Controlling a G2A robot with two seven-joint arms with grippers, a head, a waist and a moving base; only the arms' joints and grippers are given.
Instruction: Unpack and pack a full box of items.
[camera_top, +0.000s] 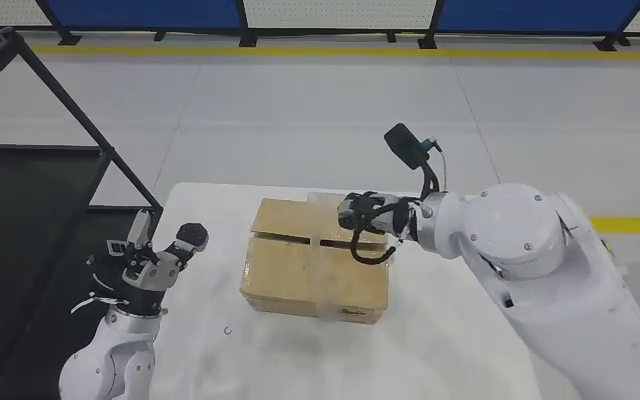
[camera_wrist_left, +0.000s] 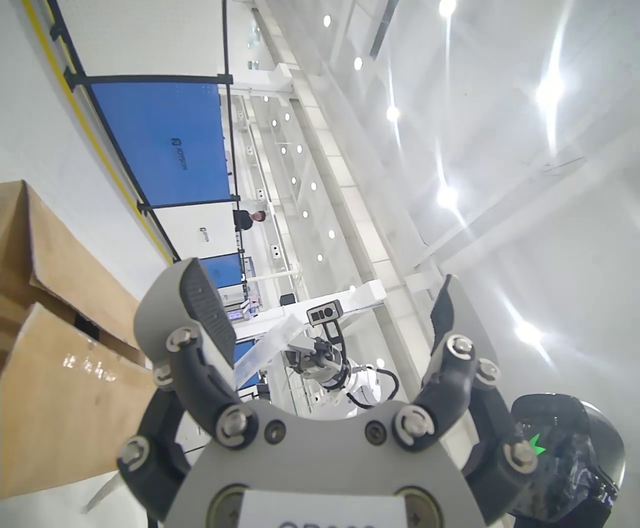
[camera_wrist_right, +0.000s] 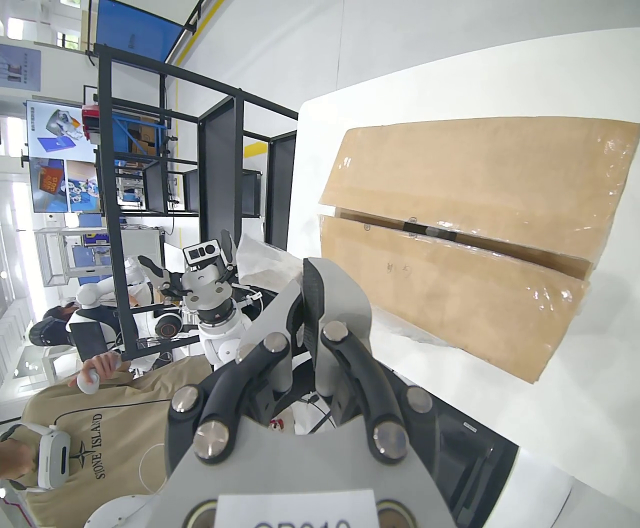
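A brown cardboard box (camera_top: 315, 270) lies in the middle of the white table (camera_top: 200, 350), its top flaps down with a narrow gap (camera_wrist_right: 450, 235) between them. My right gripper (camera_top: 345, 213) hangs over the box's far edge, shut (camera_wrist_right: 306, 280) on what looks like a strip of clear tape (camera_wrist_left: 265, 350) that trails from its fingers. My left gripper (camera_top: 165, 232) is at the table's left edge, well clear of the box (camera_wrist_left: 60, 360), pointing upward. It is open (camera_wrist_left: 325, 305) with nothing between its pads.
A black metal rack (camera_top: 60, 150) stands just beyond the table's left side, close to the left arm. A small ring-like bit (camera_top: 228, 330) lies on the table in front of the box. Bare tabletop surrounds the box.
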